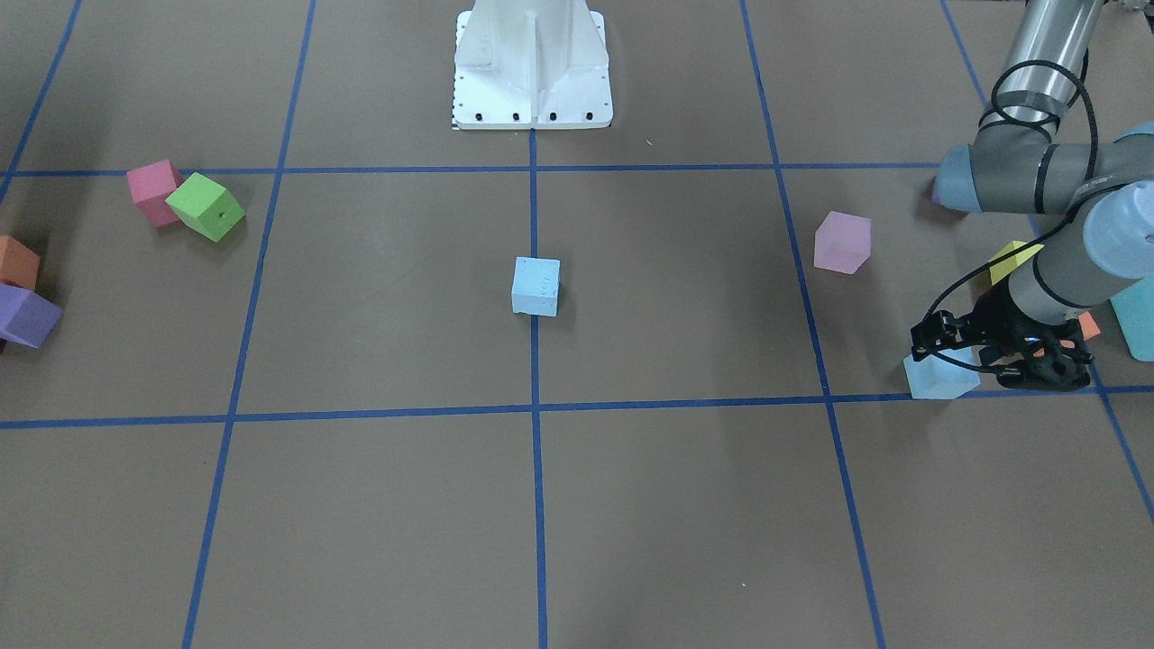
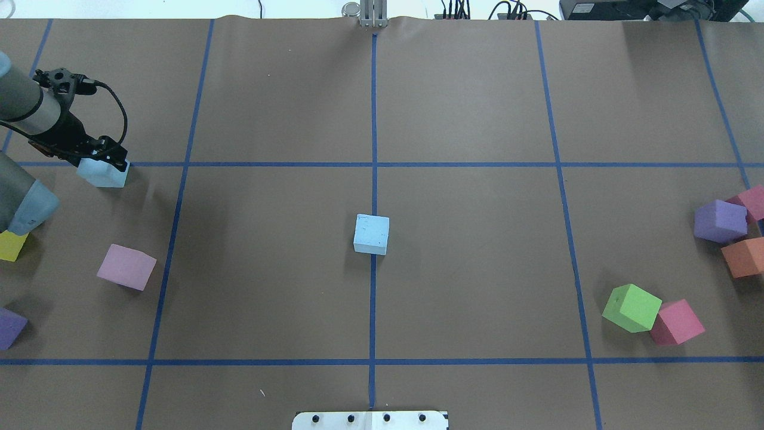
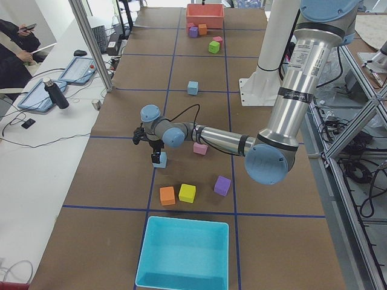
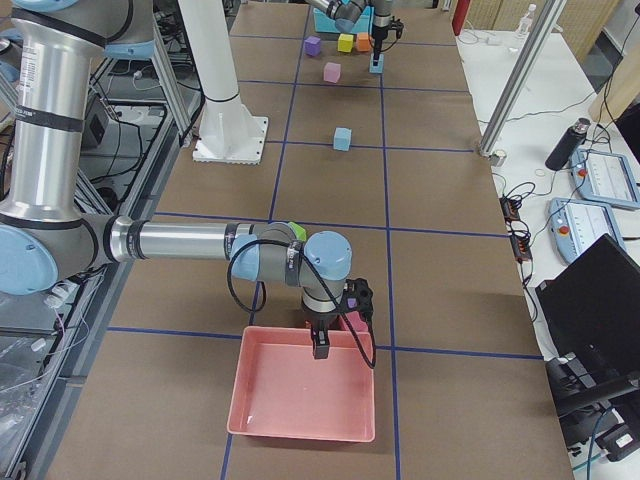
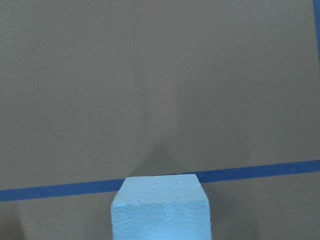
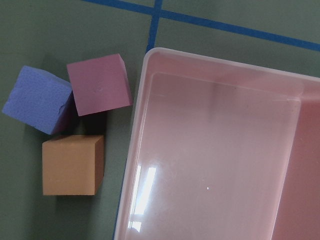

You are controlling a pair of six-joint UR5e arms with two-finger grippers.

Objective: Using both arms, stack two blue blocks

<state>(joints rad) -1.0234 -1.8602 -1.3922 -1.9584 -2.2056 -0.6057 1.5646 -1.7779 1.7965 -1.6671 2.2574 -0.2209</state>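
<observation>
One pale blue block (image 2: pixel 371 234) sits alone at the table's middle, on the centre tape line; it also shows in the front view (image 1: pixel 536 287). The second blue block (image 2: pixel 102 174) is at the far left under my left gripper (image 2: pixel 104 160). The left gripper (image 1: pixel 978 356) is open at this block (image 1: pixel 938 379), at or just above the paper. The block fills the bottom centre of the left wrist view (image 5: pixel 162 210); no fingers show there. My right gripper (image 4: pixel 320 345) hangs over a pink tray (image 4: pixel 255 420), far from both blocks; I cannot tell whether it is open or shut.
A pink cube (image 2: pixel 126 267), a yellow cube (image 2: pixel 12 246) and a purple cube (image 2: pixel 11 327) lie near the left arm, with a turquoise box (image 3: pixel 184 254) beyond. Green (image 2: pixel 631 307), red (image 2: pixel 676 322), purple (image 2: pixel 720 220) and orange (image 2: pixel 743 257) cubes cluster at right beside the tray.
</observation>
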